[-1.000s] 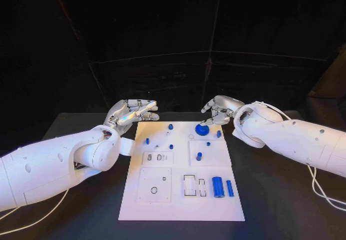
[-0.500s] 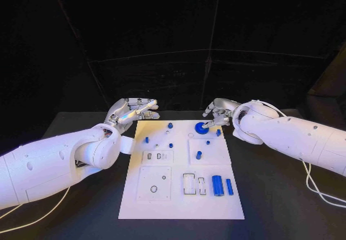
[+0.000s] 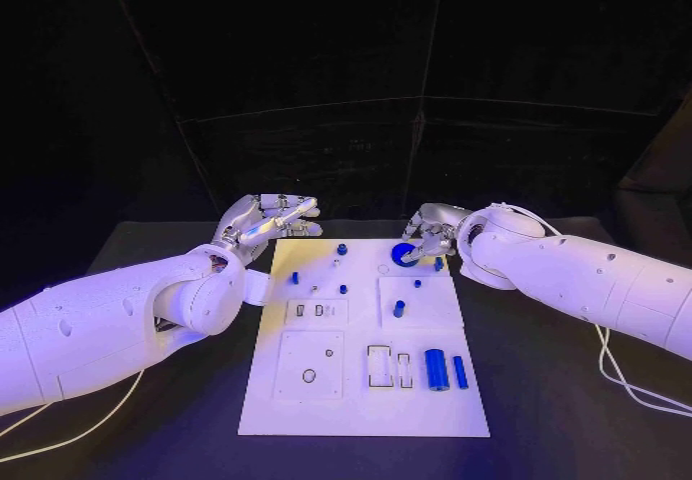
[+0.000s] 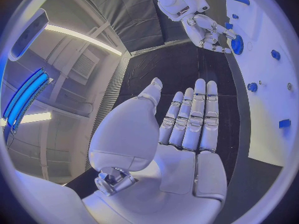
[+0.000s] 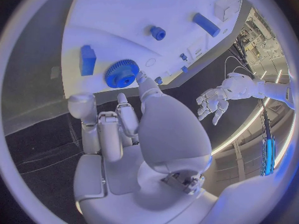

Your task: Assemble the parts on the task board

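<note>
We note the right robot hand [image 3: 430, 236] at the board's [image 3: 361, 400] far edge, fingertips at the blue gear [image 3: 402, 254], seemingly touching, grip unclear; left robot hand [image 3: 264, 220] spread flat, empty, beside the far left corner; risk as we judge it: a loose fingertip hold lets the gear tilt or slide onto the desk [image 3: 562, 400].

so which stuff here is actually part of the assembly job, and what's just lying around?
Job:
task board
blue gear, at the right hand fingertips
two blue cylinders lying near the board's front right
small blue pegs standing in the board
left hand, holding nothing, beside the board's far left corner

Lying about:
black table
white cable
</note>
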Controlling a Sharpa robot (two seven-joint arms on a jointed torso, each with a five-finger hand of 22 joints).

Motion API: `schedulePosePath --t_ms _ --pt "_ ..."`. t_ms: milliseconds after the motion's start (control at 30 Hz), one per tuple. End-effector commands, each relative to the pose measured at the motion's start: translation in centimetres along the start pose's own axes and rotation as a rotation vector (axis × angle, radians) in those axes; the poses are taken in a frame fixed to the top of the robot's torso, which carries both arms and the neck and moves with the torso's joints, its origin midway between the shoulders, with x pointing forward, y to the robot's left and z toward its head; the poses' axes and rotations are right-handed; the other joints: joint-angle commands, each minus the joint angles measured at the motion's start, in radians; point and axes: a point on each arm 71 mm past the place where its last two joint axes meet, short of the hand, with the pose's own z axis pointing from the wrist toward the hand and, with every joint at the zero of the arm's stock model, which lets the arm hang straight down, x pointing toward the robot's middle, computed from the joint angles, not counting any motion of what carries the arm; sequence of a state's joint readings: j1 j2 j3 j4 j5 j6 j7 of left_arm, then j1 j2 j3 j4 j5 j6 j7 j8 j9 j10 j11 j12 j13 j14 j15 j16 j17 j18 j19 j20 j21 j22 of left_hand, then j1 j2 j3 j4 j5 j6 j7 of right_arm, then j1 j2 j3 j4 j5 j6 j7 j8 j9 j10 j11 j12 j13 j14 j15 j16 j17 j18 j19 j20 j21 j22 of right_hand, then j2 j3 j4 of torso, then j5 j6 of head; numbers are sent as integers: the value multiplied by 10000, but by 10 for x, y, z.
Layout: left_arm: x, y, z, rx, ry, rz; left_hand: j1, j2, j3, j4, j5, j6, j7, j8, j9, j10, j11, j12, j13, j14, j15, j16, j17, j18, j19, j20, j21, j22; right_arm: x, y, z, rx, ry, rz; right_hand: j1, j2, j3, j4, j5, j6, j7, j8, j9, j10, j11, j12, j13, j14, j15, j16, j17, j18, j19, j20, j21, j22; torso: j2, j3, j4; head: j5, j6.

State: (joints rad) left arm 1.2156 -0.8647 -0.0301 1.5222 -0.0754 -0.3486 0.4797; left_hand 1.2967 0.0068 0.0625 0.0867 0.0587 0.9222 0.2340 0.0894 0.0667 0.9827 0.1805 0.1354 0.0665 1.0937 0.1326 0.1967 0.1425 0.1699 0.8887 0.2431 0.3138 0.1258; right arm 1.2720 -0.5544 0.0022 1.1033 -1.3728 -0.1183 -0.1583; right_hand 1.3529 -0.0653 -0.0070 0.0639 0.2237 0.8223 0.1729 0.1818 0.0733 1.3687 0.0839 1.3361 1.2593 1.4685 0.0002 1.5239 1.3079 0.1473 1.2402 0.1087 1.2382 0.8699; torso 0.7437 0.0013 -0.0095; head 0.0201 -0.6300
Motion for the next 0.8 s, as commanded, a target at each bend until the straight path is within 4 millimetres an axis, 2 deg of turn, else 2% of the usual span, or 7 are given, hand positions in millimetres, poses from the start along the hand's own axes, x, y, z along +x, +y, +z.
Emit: schedulePosePath --t_ms 33,300,667,733,767,800 --pt "2 -1 1 68 158 -38 -10 88 -1 -56 25 45 76 -68 -5 22 47 -49 -15 41 -4 -53 14 133 89 -7 -44 -10 4 0 1 -2 351 -384 84 47 16 -63 -25 68 -12 34 9 77 -10 66 37 745 53 56 1221 -164 25 15 70 12 1 1 -8 7 -21" --pt "1 -1 1 65 151 -33 -10 88 -1 -56 25 45 76 -68 -5 22 47 -49 -15 41 -4 -53 14 133 89 -7 -44 -10 8 1 3 27 477 -421 133 166 61 -107 -52 159 -30 106 15 165 -23 219 222 750 44 68 1252 -169 32 10 95 43 -2 9 -14 28 -45" --pt "1 -1 2 53 142 -28 -10 88 -1 -56 25 45 76 -68 -5 22 47 -49 -15 41 -4 -53 14 133 89 -7 -44 -10 8 -2 4 123 370 -406 254 508 298 -244 -276 429 -75 263 20 310 -66 450 516 757 12 86 1303 -178 48 -17 153 102 -2 16 -11 33 -73" --pt "1 -1 2 51 140 -27 -10 88 -1 -56 25 45 76 -68 -5 22 47 -49 -15 41 -4 -53 14 133 89 -7 -44 -10 8 -2 4 103 352 -403 274 622 380 -260 -366 547 -90 319 31 385 -79 538 629 759 1 89 1311 -179 52 -25 163 115 0 18 -18 39 -77" --pt "1 -1 2 49 140 -27 -10 88 -1 -56 25 45 76 -68 -5 22 47 -49 -15 41 -4 -53 14 133 89 -7 -44 -10 8 -2 4 79 343 -401 300 782 525 -299 -669 712 -119 381 33 504 -105 678 810 763 -20 96 1332 -185 66 -43 188 150 1 20 -20 39 -79" --pt "1 -1 2 48 140 -27 -10 88 -1 -56 25 45 76 -68 -5 22 47 -49 -15 41 -4 -53 14 133 89 -7 -44 -10 8 -1 4 64 339 -400 309 849 598 -318 -764 796 -135 410 34 542 -121 724 871 764 -31 99 1340 -186 70 -53 198 162 0 22 -20 36 -80"
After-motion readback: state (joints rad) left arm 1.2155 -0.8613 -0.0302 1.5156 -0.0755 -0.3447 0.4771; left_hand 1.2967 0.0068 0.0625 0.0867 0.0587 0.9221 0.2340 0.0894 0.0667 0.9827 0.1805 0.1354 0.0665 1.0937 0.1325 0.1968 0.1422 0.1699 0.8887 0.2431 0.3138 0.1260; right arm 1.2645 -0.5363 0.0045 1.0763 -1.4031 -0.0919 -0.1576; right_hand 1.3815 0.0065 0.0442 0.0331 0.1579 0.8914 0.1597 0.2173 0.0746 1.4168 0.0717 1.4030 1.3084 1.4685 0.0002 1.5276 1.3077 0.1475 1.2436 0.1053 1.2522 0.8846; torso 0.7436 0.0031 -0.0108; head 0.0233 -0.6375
